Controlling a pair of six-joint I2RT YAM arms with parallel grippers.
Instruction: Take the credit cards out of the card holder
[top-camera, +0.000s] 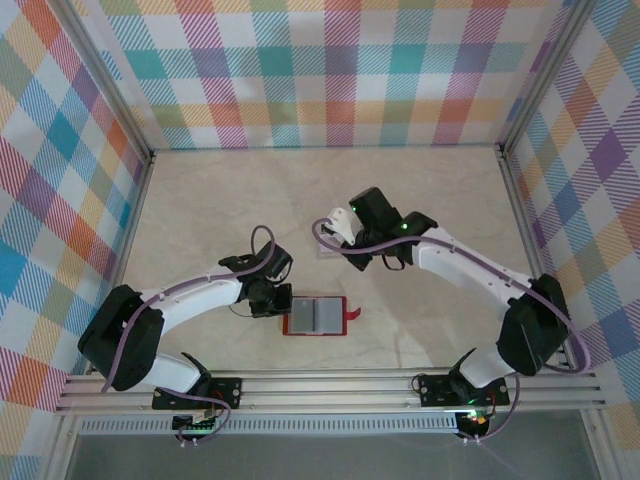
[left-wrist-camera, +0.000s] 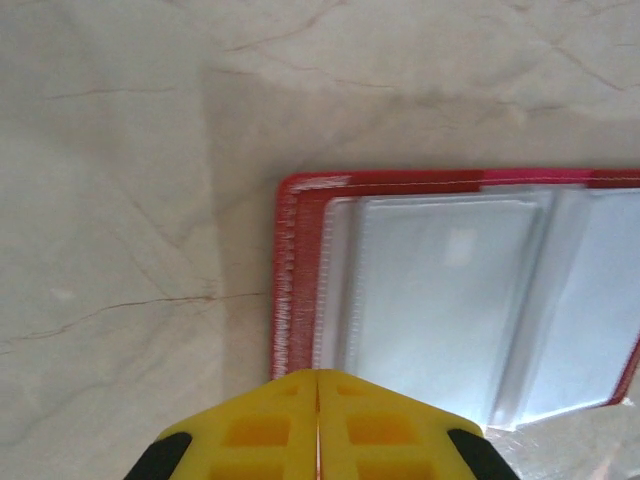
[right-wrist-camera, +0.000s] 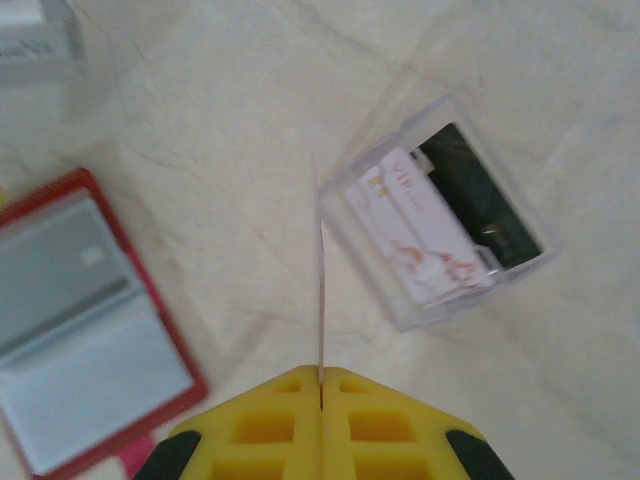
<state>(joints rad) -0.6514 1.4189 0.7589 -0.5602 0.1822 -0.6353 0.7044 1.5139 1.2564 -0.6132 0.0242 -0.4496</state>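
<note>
the back edge of the worktop lies bare from wall to wall, easy to pass over. nearer, the open card holder lies flat with the left gripper at its left edge, blocking that side; its right side is free. the right gripper, a thin card sticking out of its jaws, hangs beside a clear box. checked walls close three sides.
</note>
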